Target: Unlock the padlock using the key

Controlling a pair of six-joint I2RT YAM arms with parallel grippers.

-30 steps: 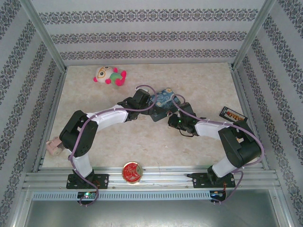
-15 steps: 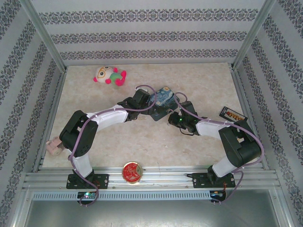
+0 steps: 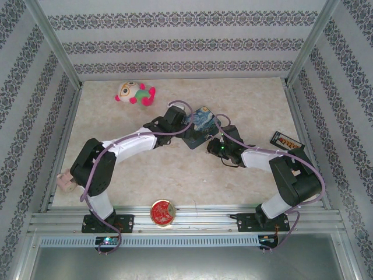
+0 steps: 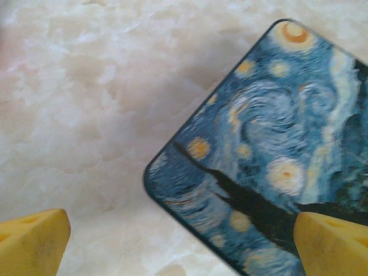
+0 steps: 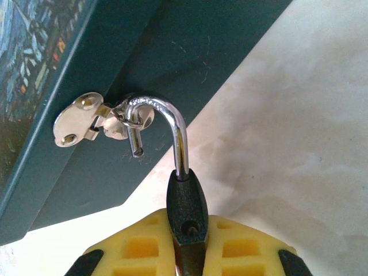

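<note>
A lab's robot test booth; aluminium posts (image 3: 53, 42) frame wallpapered panels (image 3: 186, 35); left arm (image 3: 125, 146) and right arm (image 3: 262, 158) bolted to a rail (image 3: 192, 218) at the near edge of the table (image 3: 175, 175).

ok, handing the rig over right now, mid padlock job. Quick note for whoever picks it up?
Left gripper: open, holding nothing, hovering over a corner of the blue tin.
Right gripper: shut on the padlock body, beside the tin's side wall.
Padlock: the shackle looks sprung, its short end free of the body, but it is hooked through the ring on the tin's hasp.
Done: the unlocking, by the look of it.
Left: probably only unhooking the shackle from the hasp, if that is wanted.
</note>
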